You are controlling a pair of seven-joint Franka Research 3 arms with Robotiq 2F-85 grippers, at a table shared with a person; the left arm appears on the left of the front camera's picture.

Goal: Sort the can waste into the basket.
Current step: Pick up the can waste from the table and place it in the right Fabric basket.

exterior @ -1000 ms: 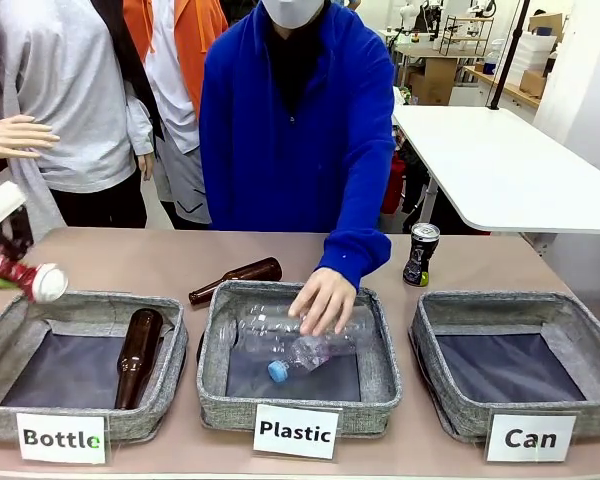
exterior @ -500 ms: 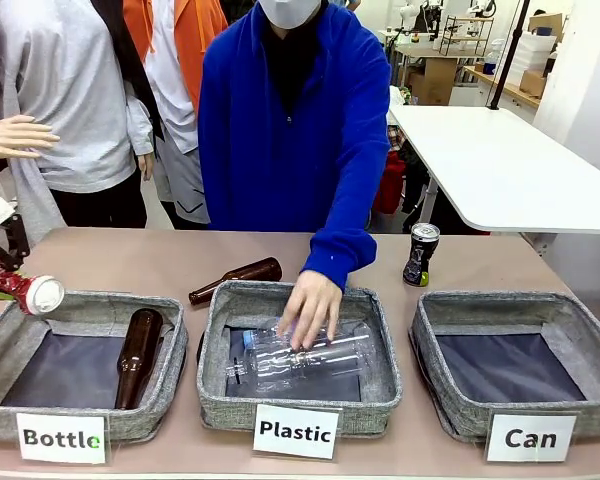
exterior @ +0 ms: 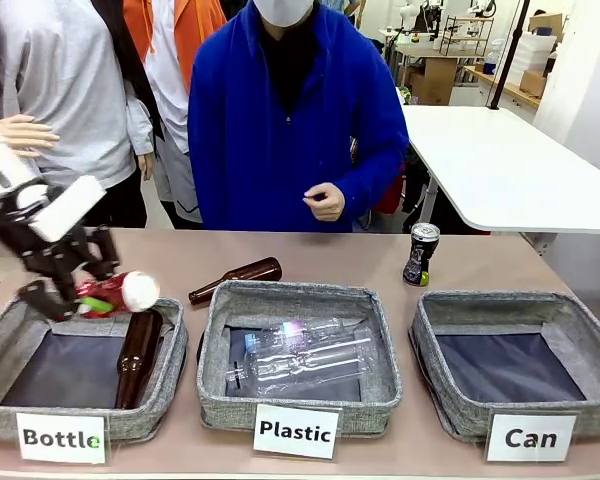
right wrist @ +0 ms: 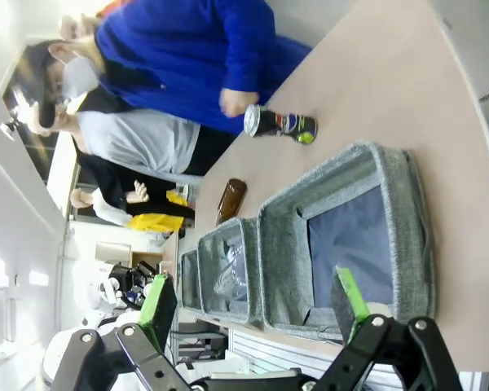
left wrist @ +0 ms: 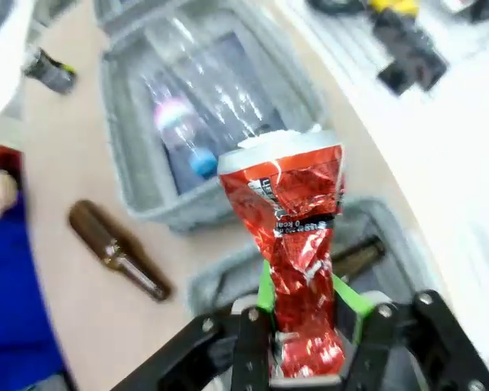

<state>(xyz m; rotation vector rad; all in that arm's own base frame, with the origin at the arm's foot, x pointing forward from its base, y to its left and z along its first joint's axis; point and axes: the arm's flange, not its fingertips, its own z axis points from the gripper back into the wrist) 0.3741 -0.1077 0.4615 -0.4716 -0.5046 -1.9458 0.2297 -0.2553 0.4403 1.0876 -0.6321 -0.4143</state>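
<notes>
Crushed red can (left wrist: 297,236) upright in the left tool (left wrist: 307,292), grey basket (left wrist: 121,155) of clear bottles (left wrist: 204,98) beyond.

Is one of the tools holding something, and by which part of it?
The left tool is shut on the crushed red can, gripping its crumpled end, opposite the silver top. The right tool is open and holds nothing.

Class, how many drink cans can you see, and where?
2. A crushed red can in the left gripper, over the Bottle basket; a dark can upright on the table beyond the Can basket.
</notes>
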